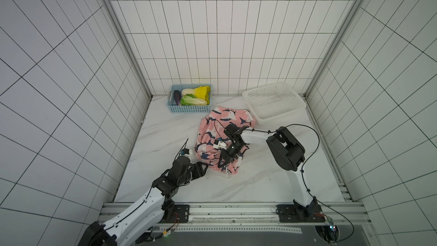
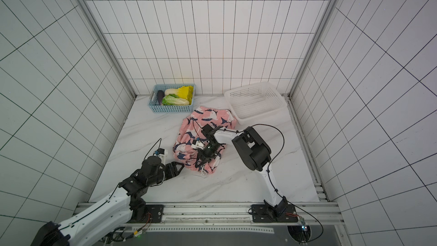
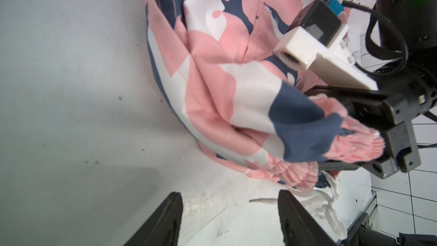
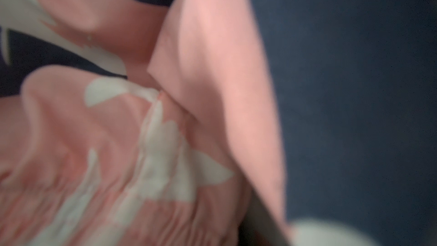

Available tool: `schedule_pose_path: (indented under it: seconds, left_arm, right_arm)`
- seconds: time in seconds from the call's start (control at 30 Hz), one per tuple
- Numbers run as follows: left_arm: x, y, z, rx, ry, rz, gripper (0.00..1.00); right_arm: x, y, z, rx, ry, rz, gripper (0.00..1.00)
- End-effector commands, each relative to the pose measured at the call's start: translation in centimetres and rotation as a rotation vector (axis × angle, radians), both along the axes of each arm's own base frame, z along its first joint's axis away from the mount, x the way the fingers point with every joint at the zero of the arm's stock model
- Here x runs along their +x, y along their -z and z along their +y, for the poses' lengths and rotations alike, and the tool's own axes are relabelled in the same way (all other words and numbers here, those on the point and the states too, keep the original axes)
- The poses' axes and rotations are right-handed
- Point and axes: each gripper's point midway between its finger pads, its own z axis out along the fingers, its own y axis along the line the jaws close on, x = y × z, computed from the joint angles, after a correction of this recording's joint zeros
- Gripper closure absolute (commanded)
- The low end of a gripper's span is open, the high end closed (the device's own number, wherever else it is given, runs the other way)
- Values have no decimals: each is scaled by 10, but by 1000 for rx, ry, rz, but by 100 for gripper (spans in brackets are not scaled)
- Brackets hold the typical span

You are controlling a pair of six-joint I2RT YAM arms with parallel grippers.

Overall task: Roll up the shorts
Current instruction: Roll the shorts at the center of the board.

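On marbled tabletop (image 1: 160, 138), shorts (image 1: 227, 119), tiled walls (image 1: 212, 43)

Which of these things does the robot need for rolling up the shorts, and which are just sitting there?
For the job:
- the shorts
- the right gripper, pinching their waistband
- the left gripper, open beside them

Just lying about:
- the blue basket with cabbages and an eggplant
- the white basket
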Motion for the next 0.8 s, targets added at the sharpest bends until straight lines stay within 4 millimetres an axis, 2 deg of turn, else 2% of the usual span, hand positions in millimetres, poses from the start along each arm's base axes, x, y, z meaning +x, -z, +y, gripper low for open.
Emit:
schedule_pose_path:
  seconds: [0.0, 0.27, 0.43, 0.67, 0.77]
  left_arm:
    - [22, -17, -2, 8, -16, -139, 30]
    - [44, -14, -7, 70, -17, -164, 29]
    - [58, -2, -2, 107, -75, -153, 29]
    - [75, 8, -6, 100, -117, -125, 29]
    - [80, 17, -7, 50, -138, -85, 29]
  right_arm:
    - [8, 5, 0, -9, 14, 3, 100]
    - [6, 7, 1, -4, 16, 14, 100]
    - [3, 10, -1, -7, 17, 29, 100]
    - [-1, 16, -1, -15, 12, 49, 100]
    - [-3, 17, -2, -16, 7, 48, 100]
